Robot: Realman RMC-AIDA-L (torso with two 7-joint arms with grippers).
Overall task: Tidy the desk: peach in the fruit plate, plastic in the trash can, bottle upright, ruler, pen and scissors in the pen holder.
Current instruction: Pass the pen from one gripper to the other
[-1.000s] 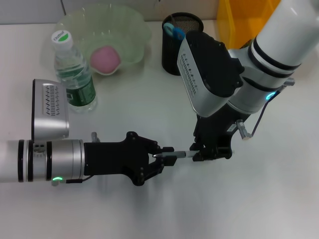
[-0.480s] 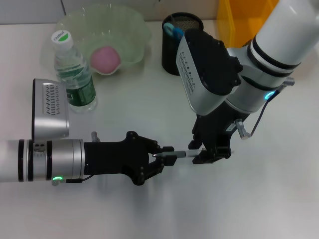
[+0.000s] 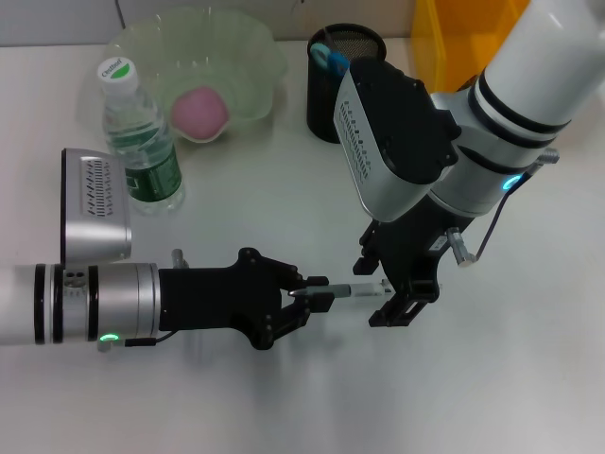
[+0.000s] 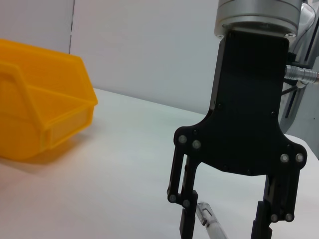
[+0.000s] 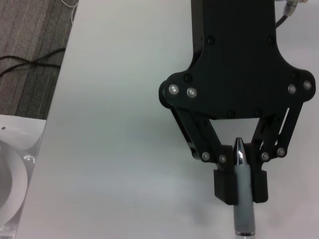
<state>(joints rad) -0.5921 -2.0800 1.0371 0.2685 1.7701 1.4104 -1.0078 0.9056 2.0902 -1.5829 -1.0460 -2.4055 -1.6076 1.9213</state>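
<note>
While the peach (image 3: pixel 199 112) sits in the fruit plate (image 3: pixel 253 57) and the bottle (image 3: pixel 139 142) stands upright, the pen (image 3: pixel 352 292) is the step in hand. It hangs level over the tabletop (image 3: pixel 284 397), one end clamped in the left claw (image 3: pixel 301 301), whose fingers are closed on it. The right claw (image 3: pixel 397 301) stands with its fingers spread on either side of the pen's other end, gripping nothing. Next, it likely needs to back away so the left can carry the pen to the pen holder (image 3: pixel 333 90).
</note>
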